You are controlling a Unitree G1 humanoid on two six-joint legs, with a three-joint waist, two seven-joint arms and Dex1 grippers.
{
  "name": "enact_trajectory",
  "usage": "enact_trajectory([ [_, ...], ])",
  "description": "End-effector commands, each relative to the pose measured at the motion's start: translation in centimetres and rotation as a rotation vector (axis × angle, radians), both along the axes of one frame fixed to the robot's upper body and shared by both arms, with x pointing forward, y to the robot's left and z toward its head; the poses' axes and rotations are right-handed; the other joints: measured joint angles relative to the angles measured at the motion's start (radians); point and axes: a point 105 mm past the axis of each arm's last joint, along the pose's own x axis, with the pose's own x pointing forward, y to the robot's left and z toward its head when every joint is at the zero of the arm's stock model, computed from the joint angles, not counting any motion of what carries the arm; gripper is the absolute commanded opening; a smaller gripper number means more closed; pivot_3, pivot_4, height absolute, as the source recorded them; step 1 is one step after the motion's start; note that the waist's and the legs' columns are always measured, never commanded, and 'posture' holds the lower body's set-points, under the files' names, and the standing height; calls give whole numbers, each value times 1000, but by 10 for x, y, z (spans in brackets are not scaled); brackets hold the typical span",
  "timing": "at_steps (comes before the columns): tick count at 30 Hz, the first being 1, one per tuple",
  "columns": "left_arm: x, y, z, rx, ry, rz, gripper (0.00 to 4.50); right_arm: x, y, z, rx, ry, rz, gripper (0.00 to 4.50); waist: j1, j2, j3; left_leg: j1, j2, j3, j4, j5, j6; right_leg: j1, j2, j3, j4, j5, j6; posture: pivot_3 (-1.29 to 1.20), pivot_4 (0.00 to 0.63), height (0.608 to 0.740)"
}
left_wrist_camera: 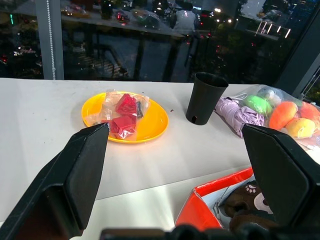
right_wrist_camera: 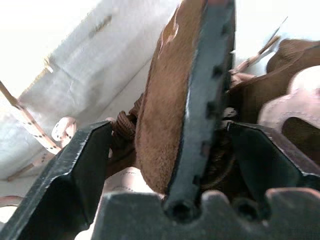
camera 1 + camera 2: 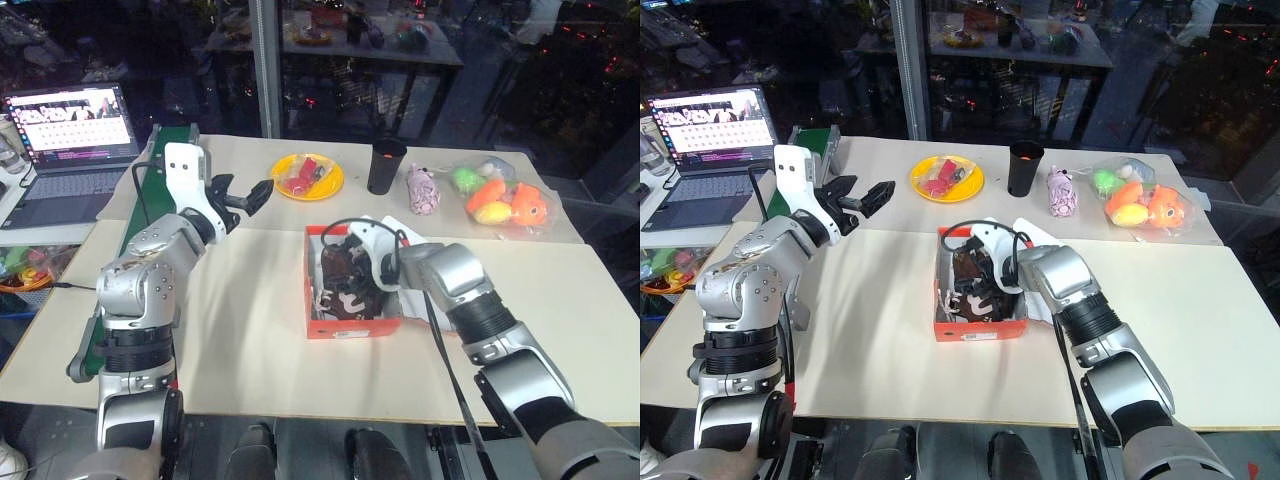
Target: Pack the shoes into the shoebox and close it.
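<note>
The red-orange shoebox (image 3: 352,328) stands open in the middle of the table, white inside. Both dark brown shoes (image 3: 345,280) lie in it, with white side markings and cream laces. My right gripper (image 3: 350,262) reaches down into the box. In the right wrist view its fingers (image 2: 75,170) stand wide apart on either side of one shoe (image 2: 165,100), which stands on edge with its black sole showing; white paper (image 2: 90,60) lies behind. My left gripper (image 3: 245,195) hovers level, open and empty, left of and behind the box, pointing toward the plate.
Along the back of the table stand a yellow plate (image 3: 308,177) with red wrapped items, a black cup (image 3: 386,165), a folded lilac-pink umbrella and a bag of toy fruit (image 3: 500,200). An open laptop (image 3: 75,125) and a green strip (image 3: 150,180) sit at the left.
</note>
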Motion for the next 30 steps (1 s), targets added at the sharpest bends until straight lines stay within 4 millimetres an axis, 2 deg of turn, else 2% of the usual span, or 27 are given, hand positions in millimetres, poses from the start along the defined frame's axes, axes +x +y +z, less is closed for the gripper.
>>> enact_trajectory([
  [1,-1,-6,14,31,-51,-33,4500,-12,12,63,133,-93,59,4455,-3,0,0,0,0,0,0,0,0,0,0,0,0,0,0,0,150,736],
  [3,0,-10,13,52,-46,-54,4500,-20,10,82,179,-109,73,4455,-3,0,0,0,0,0,0,0,0,-1,0,0,1,0,0,0,150,736],
  [7,4,-18,13,81,-39,-97,4500,-31,3,101,219,-144,79,4455,0,0,0,0,0,0,0,0,0,-1,0,0,1,0,0,0,150,736],
  [9,5,-22,12,95,-36,-121,4500,-32,-5,104,229,-171,57,3936,2,0,0,0,0,0,0,0,0,-1,0,0,1,0,0,0,150,736],
  [11,7,-26,13,105,-34,-138,4500,-30,-12,98,218,-190,31,3406,3,0,0,0,0,0,0,0,0,-1,0,0,0,0,0,0,150,736],
  [15,8,-30,10,132,-29,-157,4500,-16,-21,71,102,-243,-26,2044,-2,0,0,0,0,0,0,0,0,0,0,0,0,0,0,0,150,736],
  [16,6,-32,10,140,-26,-172,4500,-12,-22,62,90,-244,-35,1560,-4,0,0,0,0,0,0,0,0,-1,0,0,0,0,0,0,150,736],
  [17,3,-33,9,149,-23,-189,4500,-8,-22,55,80,-245,-41,1336,-8,0,0,0,0,1,0,0,0,-1,0,1,0,0,0,0,150,736],
  [19,-5,-35,7,178,-10,-243,4500,-3,-23,41,46,-246,-38,614,-15,0,0,0,0,0,0,0,0,-1,0,1,0,0,0,0,150,736],
  [21,-14,-35,6,208,0,-289,4500,0,-23,36,37,-248,-31,59,-19,0,0,0,0,0,-1,0,0,-2,0,1,0,0,0,0,150,736],
  [30,-62,-20,0,389,75,-515,4500,7,-17,27,25,-241,9,59,-30,0,0,0,0,0,0,0,0,-2,0,1,1,0,0,0,150,736],
])
